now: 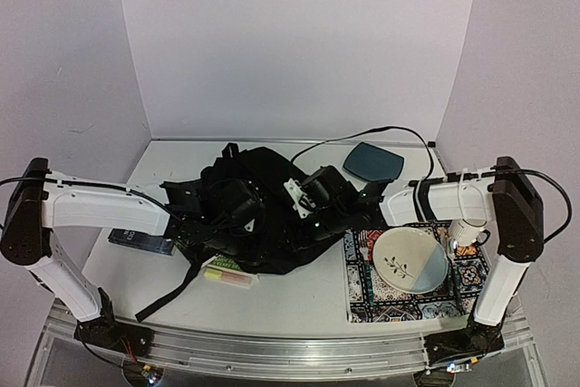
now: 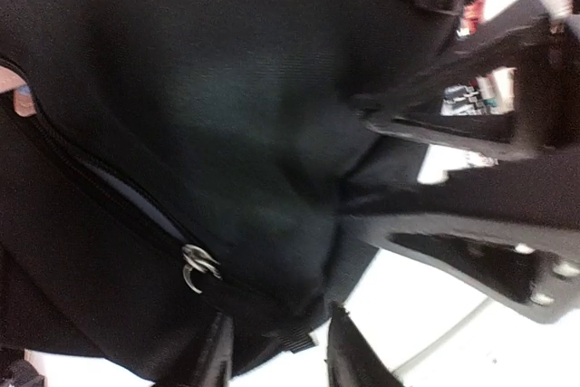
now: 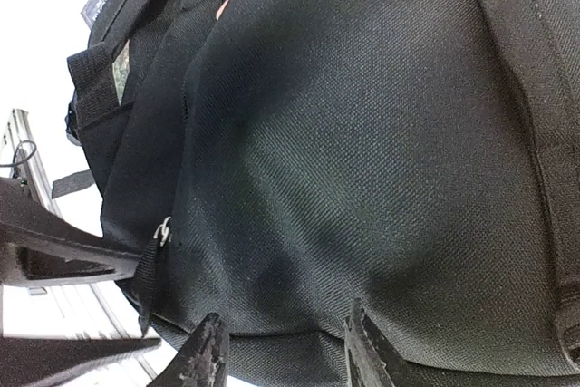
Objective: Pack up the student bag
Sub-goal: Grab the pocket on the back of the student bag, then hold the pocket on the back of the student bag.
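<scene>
A white table boxed in by pale lilac walls is seen from above. The student bag is slumped at its middle, a rounded heap of soft black woven fabric. The bag is met from both sides, with the left gripper and the right gripper pressed into it and nearly facing each other.

In the left wrist view the left gripper's fingers are held apart. The bag's lower seam and a small webbing loop are caught just between their tips, and a metal zipper pull hangs just above one finger. The picture is blurred, and the fingers are cut off below their tips at the frame edge.

In the right wrist view the jaws are likewise parted, with coarse weave bulging just ahead of them. How far the fabric reaches in between cannot be made out.

Outward of the left gripper, a dark blue book is half covered by the arm. Nearer the bases, a clear case with yellow and pink contents lies against the bag's edge. Outward of the right gripper, a patterned tray carries a round pale plate, and a white cup is partly hidden behind the arm. A dark teal dish lies beyond.
</scene>
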`<state>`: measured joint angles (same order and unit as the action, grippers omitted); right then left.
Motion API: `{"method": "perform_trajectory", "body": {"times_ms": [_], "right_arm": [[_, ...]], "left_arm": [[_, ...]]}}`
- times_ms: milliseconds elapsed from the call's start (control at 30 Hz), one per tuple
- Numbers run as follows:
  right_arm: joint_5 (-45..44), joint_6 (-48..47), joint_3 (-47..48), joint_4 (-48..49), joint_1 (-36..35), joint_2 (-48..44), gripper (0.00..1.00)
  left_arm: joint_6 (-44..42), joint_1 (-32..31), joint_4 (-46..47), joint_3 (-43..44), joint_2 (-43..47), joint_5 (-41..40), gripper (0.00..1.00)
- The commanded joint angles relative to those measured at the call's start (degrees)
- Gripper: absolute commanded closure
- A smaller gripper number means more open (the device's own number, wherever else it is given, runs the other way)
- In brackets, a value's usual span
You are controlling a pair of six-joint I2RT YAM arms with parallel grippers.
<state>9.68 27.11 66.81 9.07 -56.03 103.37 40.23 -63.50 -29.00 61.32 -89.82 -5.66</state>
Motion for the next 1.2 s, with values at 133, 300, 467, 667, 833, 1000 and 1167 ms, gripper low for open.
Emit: {"method": "perform_trajectory", "body": {"times_ms": [133,300,467,667,833,1000,1167], "right_arm": [[-0.1,-0.4,-0.5,1.4,-0.5,-3.1,0.56],[0.7,-1.6,-0.7,2.1,-0.9,-3.3,0.56],[2.2,-3.5,-1.1,4.2,-1.6,-3.2,0.53],[4.8,-5.5,-0.9,8.4,-2.1,-1.6,0.43],[3.8,-4.7,0.2,12.1,-2.1,1.5,0.39],[4.0,-4.5,0.8,14.7,-2.3,4.8,0.38],[4.4,-5.1,-0.3,14.9,-2.5,5.6,0.4]], "left_arm": [[1.1,-0.1,-3.1,4.1,-1.3,-6.3,0.9],[2.3,0.0,-3.7,4.8,0.7,-7.5,1.0],[3.4,1.8,-3.6,4.9,3.2,-4.9,1.0],[3.9,4.9,-3.1,5.5,5.0,0.1,1.0],[4.0,6.8,-1.5,5.6,5.4,4.1,1.0],[4.3,8.4,-0.1,5.6,5.5,7.4,1.0],[4.8,10.3,0.7,5.6,5.7,9.0,1.0]]}}
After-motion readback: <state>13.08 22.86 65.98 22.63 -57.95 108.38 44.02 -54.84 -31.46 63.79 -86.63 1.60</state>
